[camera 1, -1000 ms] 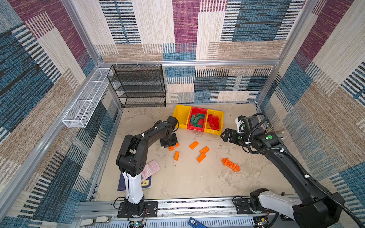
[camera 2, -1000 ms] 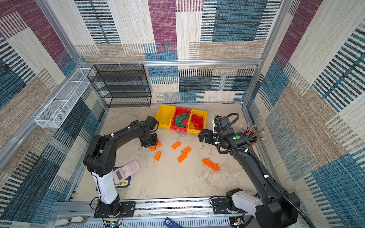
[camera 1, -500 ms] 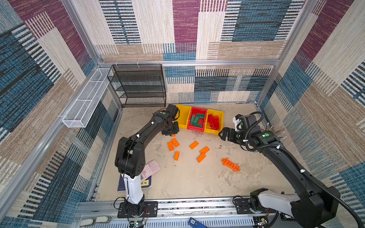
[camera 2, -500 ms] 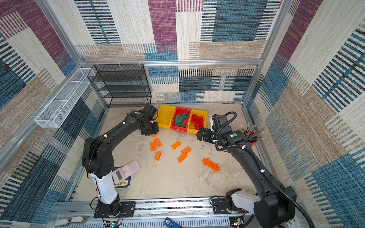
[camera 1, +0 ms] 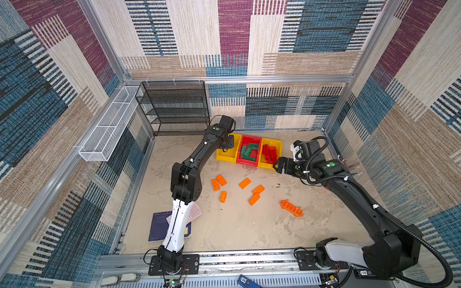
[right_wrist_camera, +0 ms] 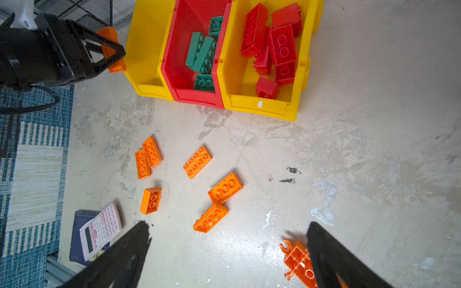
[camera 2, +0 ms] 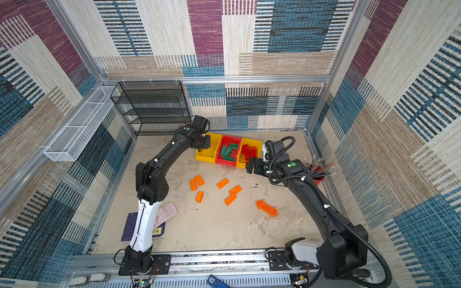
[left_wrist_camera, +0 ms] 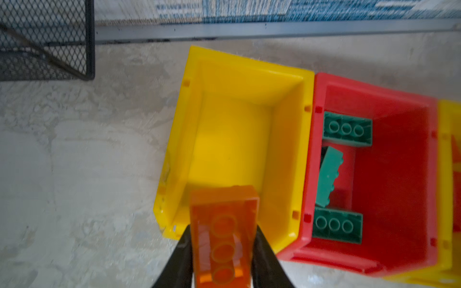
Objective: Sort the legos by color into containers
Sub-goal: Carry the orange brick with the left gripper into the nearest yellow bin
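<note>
I see the table (camera 1: 224, 232) carrying three bins in a row; the near yellow bin (left_wrist_camera: 287, 149) lies just ahead of and below my left end effector (left_wrist_camera: 222, 234), the red bin (left_wrist_camera: 389, 174) touching its far side, the far yellow bin (right_wrist_camera: 234, 74) beyond that; the left end effector is clamped on an orange brick (left_wrist_camera: 224, 219), held above the near bin's edge; my right end effector (right_wrist_camera: 228, 227) hangs above the table, jaws wide apart; the orange lattice piece (right_wrist_camera: 298, 261) lies beside one of its fingers; six loose orange bricks (right_wrist_camera: 197, 162) lie scattered ahead of it; green bricks (right_wrist_camera: 202, 52) sit in the red bin, red bricks (right_wrist_camera: 274, 47) in the far yellow one.
</note>
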{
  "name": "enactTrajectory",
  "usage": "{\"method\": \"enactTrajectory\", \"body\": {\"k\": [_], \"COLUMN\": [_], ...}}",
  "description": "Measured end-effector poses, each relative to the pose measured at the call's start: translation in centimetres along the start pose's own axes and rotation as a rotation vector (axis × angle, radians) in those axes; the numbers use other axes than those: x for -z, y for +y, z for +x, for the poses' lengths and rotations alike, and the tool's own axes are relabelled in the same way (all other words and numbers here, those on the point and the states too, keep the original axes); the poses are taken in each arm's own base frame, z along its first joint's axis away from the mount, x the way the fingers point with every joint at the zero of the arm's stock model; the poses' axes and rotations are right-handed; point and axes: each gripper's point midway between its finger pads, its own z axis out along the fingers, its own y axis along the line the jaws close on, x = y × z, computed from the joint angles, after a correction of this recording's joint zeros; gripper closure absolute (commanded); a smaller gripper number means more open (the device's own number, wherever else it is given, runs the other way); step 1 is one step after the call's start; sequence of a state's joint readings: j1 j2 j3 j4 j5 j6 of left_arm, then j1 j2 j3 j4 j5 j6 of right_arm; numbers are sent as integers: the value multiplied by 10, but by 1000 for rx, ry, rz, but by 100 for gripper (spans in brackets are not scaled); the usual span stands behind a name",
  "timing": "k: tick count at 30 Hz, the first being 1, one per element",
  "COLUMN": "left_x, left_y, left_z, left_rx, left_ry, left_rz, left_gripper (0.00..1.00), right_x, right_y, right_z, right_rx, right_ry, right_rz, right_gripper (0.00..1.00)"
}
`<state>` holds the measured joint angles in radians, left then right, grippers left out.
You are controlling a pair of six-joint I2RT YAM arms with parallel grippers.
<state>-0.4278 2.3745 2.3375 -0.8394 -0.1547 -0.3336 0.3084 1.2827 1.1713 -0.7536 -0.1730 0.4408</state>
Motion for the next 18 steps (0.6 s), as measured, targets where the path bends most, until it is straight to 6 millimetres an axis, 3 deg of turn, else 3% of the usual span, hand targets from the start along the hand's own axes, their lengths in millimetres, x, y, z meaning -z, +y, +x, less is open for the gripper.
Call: {"method": "enactTrajectory", "body": {"k": [5,6,9,10,12,18], "left_x": [-24,-31,-45,-48,-55,-63], "left_y": [-7,-7,-8,-9,-12,-13], "left_z": [-7,-4,1,2,7,13], "left_rx": [0,-1,-3,-3,-3,-2], "left_ry": [-21,-16,-6,-1,12,25], "left_rz": [8,8,7,8,25,31], "left_gripper": [73,64,24,17,13,14], "right_x": [-4,-5,-8,-10,-13,-15], "right_y": [-1,0,0,-1,-2,-2], "right_z": [-9,-11,-17,-18,-19,-21], "right_rx": [5,10,17,17,19,20], "right_ry": [-6,-5,-4,-3,6,13], "right_rz": [25,28,38,47,55,63], "right_gripper": [0,0,0,0,0,0]}}
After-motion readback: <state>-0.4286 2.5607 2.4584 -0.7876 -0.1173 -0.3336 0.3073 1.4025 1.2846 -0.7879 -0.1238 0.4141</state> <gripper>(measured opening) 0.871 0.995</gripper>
